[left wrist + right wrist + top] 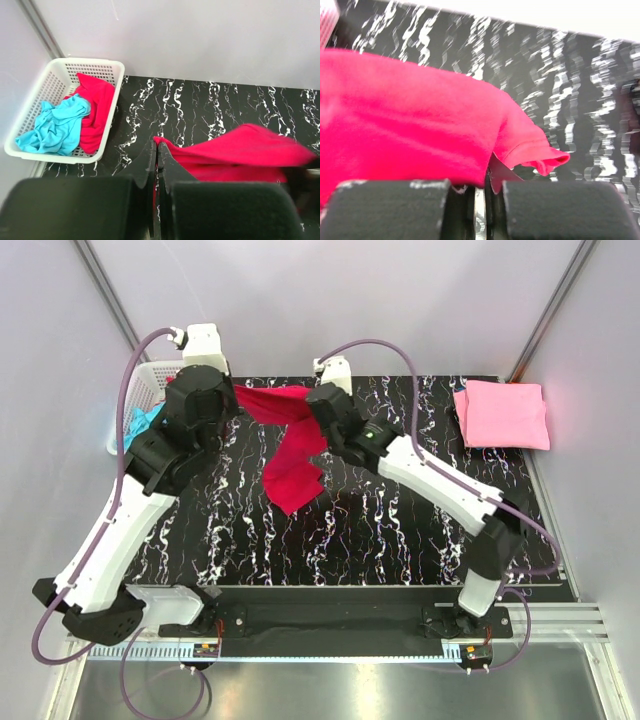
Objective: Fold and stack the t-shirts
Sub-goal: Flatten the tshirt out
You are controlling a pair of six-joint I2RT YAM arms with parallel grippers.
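the left arm (110, 540) and right arm (440, 480) had white shells with black joints; purple cables (370, 341) ran to black bases (100, 615) at the table's (400, 540) near edge.

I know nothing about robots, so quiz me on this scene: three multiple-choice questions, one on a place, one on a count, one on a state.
1. Where on the table is the pink shirt? A. near left corner B. far right corner C. middle
2. How many shirts are in the basket? A. none B. four C. two
3. The crimson shirt is: A. gripped by both hands B. folded flat C. in the basket

Answers: 1 B, it lies folded at the far right corner. 2 C, a turquoise shirt and a red shirt. 3 A, the left hand and right hand each pinch it.
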